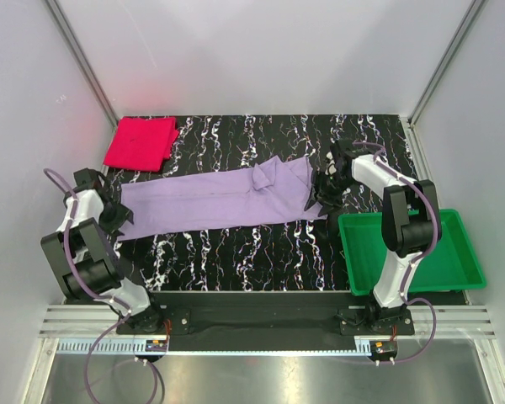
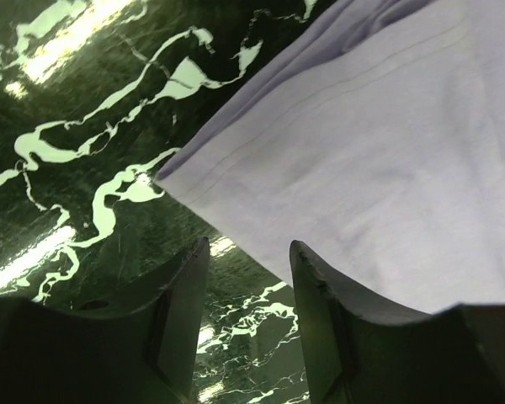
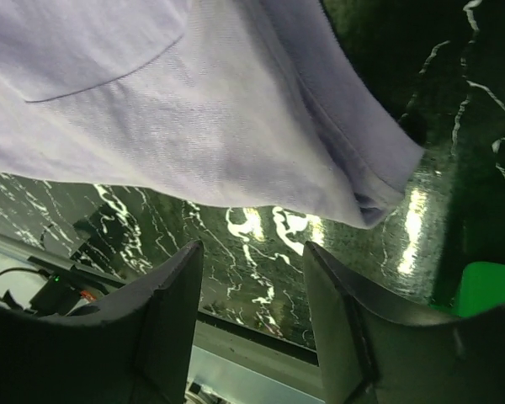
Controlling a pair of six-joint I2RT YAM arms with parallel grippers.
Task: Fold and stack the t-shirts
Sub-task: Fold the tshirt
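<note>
Lavender t-shirt lies stretched as a long band across the middle of the black marbled table. It runs from the left gripper to the right gripper, with a sleeve bunched up toward the right end. Only the top view shows this full span. It also shows the pink-red t-shirt, folded square at the far left corner and apart from the lavender one, and the green tray at the near right.

Left wrist view: the fingers stand moderately apart with nothing gripped. A hemmed corner of the shirt lies just beyond the fingertips. The cloth spreads away to the right, and bare table lies to the left.

Right wrist view: the jaws are likewise parted and empty. The shirt's end lies across the upper frame, its hemmed corner just beyond the right fingertip. Bare table shows between the fingers.

Open tabletop runs along the near side of the shirt. White walls close the far, left and right sides.
</note>
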